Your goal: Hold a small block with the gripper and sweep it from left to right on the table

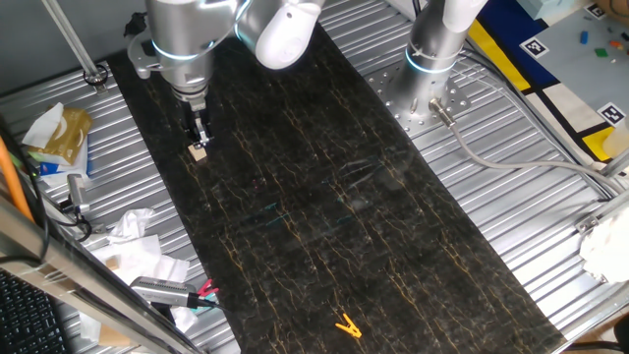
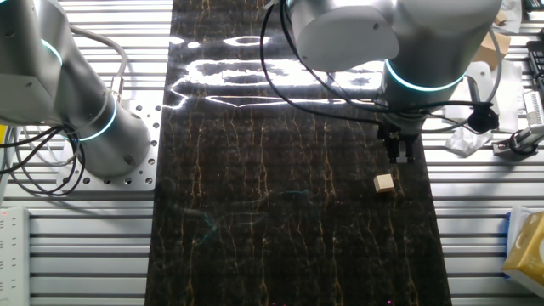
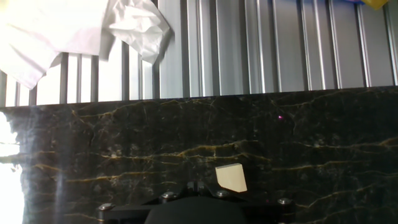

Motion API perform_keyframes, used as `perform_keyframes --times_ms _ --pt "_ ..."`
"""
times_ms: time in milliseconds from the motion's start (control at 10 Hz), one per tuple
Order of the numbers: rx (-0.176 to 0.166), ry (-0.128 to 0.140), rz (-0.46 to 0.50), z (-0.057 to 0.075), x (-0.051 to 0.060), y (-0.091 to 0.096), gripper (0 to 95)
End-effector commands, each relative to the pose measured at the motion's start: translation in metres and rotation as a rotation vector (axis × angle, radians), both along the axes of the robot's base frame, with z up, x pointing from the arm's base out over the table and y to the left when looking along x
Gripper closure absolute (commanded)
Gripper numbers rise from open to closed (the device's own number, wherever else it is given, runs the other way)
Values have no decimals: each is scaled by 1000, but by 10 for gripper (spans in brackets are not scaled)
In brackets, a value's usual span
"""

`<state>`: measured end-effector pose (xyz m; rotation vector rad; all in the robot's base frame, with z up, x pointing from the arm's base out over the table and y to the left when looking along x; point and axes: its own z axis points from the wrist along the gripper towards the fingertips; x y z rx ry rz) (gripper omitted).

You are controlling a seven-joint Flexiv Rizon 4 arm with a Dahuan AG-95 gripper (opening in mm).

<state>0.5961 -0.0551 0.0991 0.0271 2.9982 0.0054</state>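
Pale tan small block [image 2: 385, 183] (cube), on table [image 2: 255, 212], gripper [image 2: 400, 154] above

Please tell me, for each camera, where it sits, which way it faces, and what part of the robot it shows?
One fixed view: high, looks down the table; arm, claw above small block.
Other fixed view: high at the opposite side; same arm, claw, block.
Hand view: on the hand, facing the table edge; only the dark claw base.
Shared: block.

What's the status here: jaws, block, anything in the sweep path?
Gripper above the small block, not holding it; jaws closed. Block flat on the table, near one edge. Slab ahead bare; yellow clip at far end.
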Motion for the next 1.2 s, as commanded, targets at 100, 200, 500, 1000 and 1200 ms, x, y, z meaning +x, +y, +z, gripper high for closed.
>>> perform_keyframes --times_ms 100,200,500,1000,1200 --pt "-2 5 15 0 0 0 760" --pt "6 -1 15 0 0 0 760" --pt "11 -6 31 0 0 0 380" --pt "20 -12 38 0 0 0 190" --pt "31 -14 37 0 0 0 190"
